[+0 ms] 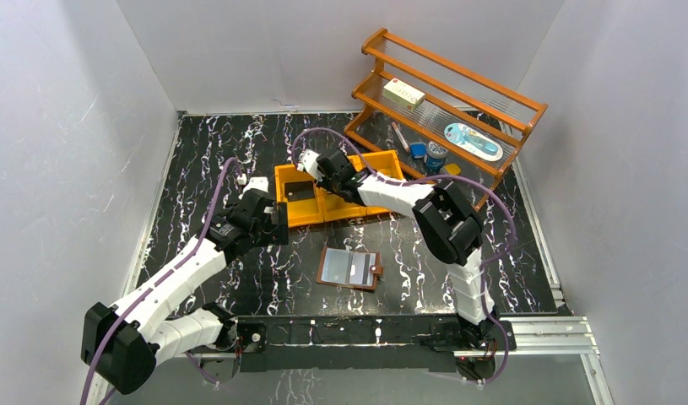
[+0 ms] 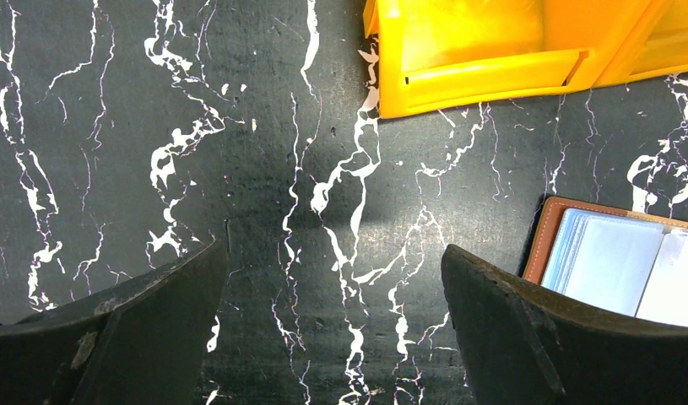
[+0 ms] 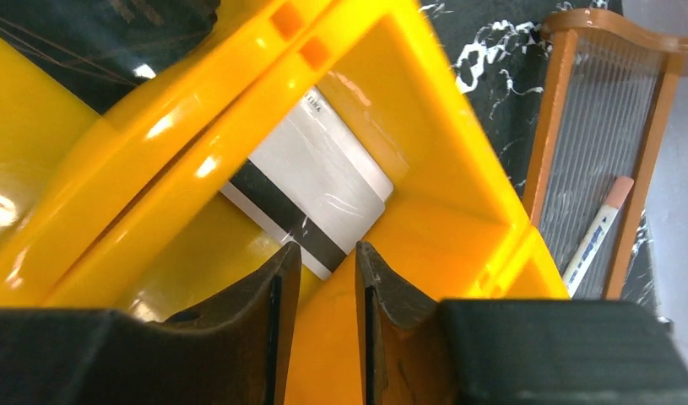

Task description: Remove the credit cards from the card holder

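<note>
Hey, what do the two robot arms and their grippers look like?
The left arm and right arm have white shells with bulky black joints, each trailing a purple cable. The left gripper and right gripper end in dark, tapered, wedge-shaped fingers.

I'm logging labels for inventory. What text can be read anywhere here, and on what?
Nothing reads clearly.
Card in the bin: small print at one edge, too blurred.
Pen on the rack: blue lettering, too small.
Box on the rack: print too small.
</note>
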### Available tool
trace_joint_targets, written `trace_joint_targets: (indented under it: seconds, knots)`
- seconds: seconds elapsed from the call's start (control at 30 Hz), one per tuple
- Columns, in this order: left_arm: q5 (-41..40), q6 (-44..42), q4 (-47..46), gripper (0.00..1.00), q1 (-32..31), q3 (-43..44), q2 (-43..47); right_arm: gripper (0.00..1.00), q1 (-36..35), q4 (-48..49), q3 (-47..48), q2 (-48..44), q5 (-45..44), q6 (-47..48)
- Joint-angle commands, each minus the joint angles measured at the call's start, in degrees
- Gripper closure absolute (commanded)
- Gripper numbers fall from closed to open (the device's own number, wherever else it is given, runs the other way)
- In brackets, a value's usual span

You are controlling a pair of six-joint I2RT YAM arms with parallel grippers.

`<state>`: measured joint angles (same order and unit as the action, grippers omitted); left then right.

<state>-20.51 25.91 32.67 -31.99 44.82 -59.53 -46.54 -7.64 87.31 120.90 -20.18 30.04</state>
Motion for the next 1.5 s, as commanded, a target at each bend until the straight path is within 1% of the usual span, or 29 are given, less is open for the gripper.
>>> trace_joint_targets:
  seconds: [0.0,0.1,0.17,0.27,0.37,0.43,0.47,0.57,0.63,0.8,0.83,0.9,0.97,1.07,1.23,1.33,1.4,1.47]
  knots:
    - [0.16,-0.57,0.99,0.02,0.20,0.17,0.50,0.60,-0.39,-0.05,0.15,-11.85,0.89,-13.66]
    - [0.29,-0.62,0.91,0.02,0.18,0.11,0.34,0.60,-0.37,-1.80,-3.12,-17.78,1.32,-24.12]
    - [1.09,-0.75,0.87,0.02,0.24,0.14,0.34,0.61,-0.27,-4.69,-5.75,-22.33,0.74,-31.63]
    - [3.84,-1.46,-0.21,0.02,0.23,-0.11,0.48,0.59,-0.24,-7.50,-11.55,-28.87,1.18,-43.17]
    - [7.79,-2.55,-2.07,0.02,0.24,-0.52,1.03,0.58,-0.21,-11.17,-17.86,-34.51,4.36,-52.64]
    - [12.02,-3.66,-4.29,0.04,0.22,-1.23,1.63,0.58,-0.21,-13.10,-23.20,-37.84,7.79,-59.72]
    - [14.69,-4.01,-5.64,0.04,0.18,-1.65,1.81,0.58,-0.21,-12.43,-25.98,-39.40,13.03,-62.17]
    - [24.65,-4.22,-9.92,0.07,0.18,-2.33,1.25,0.63,-0.24,-7.22,-34.70,-43.87,26.10,-68.44]
    - [31.90,-2.71,-13.27,0.09,0.22,-2.51,0.11,0.65,-0.30,-3.98,-39.00,-45.15,31.55,-71.31]
    - [47.03,1.28,-21.93,0.17,-0.11,-1.80,-4.25,0.67,-0.90,-2.14,-44.87,-46.45,34.24,-74.20]
    - [48.40,1.73,-22.97,0.18,-0.50,-1.33,-5.01,0.68,-0.91,-1.67,-45.67,-46.41,34.73,-74.30]
    - [49.18,2.11,-24.32,0.19,-2.03,-0.39,-6.44,0.68,-0.92,-1.63,-46.85,-46.24,34.43,-74.68]
    - [48.83,2.13,-24.97,0.19,-4.29,0.73,-8.04,0.69,-0.92,-3.21,-47.49,-46.03,31.22,-75.59]
    - [47.08,2.64,-25.23,0.19,-7.91,2.23,-11.06,0.70,-0.92,-5.24,-48.98,-45.85,25.85,-77.08]
    - [43.96,4.24,-26.33,0.21,-12.88,3.46,-16.39,0.71,-0.92,-5.83,-51.30,-45.34,21.55,-79.87]
    - [43.31,5.92,-27.98,0.23,-14.64,3.87,-19.37,0.75,-0.91,-5.18,-53.27,-45.86,18.98,-82.64]
    - [43.07,7.11,-29.46,0.25,-15.69,4.09,-21.99,0.76,-0.92,-1.95,-56.40,-47.82,17.18,-85.23]
    - [42.63,8.09,-30.16,0.27,-16.61,4.60,-24.08,0.76,-0.84,3.61,-60.01,-49.50,18.10,-86.96]
